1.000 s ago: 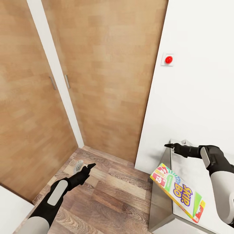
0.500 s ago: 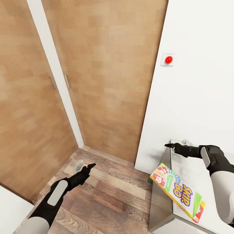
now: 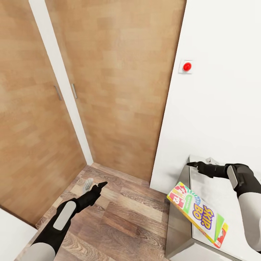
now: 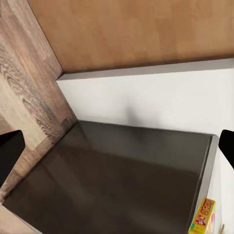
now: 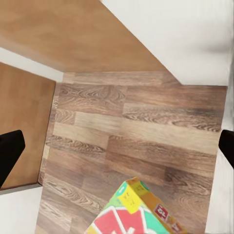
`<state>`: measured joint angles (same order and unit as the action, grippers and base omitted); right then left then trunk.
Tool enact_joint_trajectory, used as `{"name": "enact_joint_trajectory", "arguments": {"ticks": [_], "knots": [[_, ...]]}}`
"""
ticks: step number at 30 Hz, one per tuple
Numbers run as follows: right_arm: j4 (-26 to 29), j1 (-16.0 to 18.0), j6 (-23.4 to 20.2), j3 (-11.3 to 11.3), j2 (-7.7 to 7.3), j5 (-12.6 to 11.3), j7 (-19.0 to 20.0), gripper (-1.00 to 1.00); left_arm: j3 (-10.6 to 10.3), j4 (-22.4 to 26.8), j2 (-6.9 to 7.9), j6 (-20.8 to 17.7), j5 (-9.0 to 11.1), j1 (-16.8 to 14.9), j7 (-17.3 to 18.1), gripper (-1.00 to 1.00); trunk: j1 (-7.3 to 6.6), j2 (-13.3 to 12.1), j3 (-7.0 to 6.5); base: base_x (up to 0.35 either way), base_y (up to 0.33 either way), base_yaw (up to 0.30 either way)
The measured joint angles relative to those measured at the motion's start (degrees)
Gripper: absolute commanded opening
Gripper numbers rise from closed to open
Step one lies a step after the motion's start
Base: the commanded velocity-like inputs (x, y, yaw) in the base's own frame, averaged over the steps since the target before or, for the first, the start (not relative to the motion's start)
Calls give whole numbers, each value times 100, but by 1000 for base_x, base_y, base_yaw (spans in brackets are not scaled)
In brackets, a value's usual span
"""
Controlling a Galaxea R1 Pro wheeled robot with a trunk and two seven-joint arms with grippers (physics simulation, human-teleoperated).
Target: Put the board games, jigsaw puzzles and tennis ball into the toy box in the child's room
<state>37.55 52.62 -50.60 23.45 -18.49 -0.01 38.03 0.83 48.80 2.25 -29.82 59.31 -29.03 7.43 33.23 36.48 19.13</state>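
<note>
The red-green-yellow "Skip-Bo" board game lies flat at the near corner of the table, which has a white top and a grey side, and juts slightly over the edge. My right gripper hovers open above the table's far corner, beyond the box and apart from it. In the right wrist view its fingertips stand wide apart over the floor, with a corner of the box below. My left gripper hangs open and empty over the wood floor to the left. The left wrist view catches the table's grey side and the box.
Wooden wardrobe doors with slim handles fill the back. A white wall with a red button rises behind the table. A small grey part of my left arm shows above the plank floor. A white corner shows nearest me on the left.
My right arm has drawn back slightly to the right and down over the table. The view shifted a touch. The left arm and the Skip-Bo box stay put.
</note>
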Motion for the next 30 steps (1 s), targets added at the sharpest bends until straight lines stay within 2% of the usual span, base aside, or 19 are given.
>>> {"name": "enact_joint_trajectory", "arguments": {"ticks": [11,30], "knots": [[197,-68,-6,7,-21,4,19,100,0,10,-1,8,-5,8,18,100,0,0,-15,0,0,-204],[662,-244,-26,18,-47,17,220,100,-3,-29,10,8,-7,13,31,100,0,0,-51,0,0,-268]]}}
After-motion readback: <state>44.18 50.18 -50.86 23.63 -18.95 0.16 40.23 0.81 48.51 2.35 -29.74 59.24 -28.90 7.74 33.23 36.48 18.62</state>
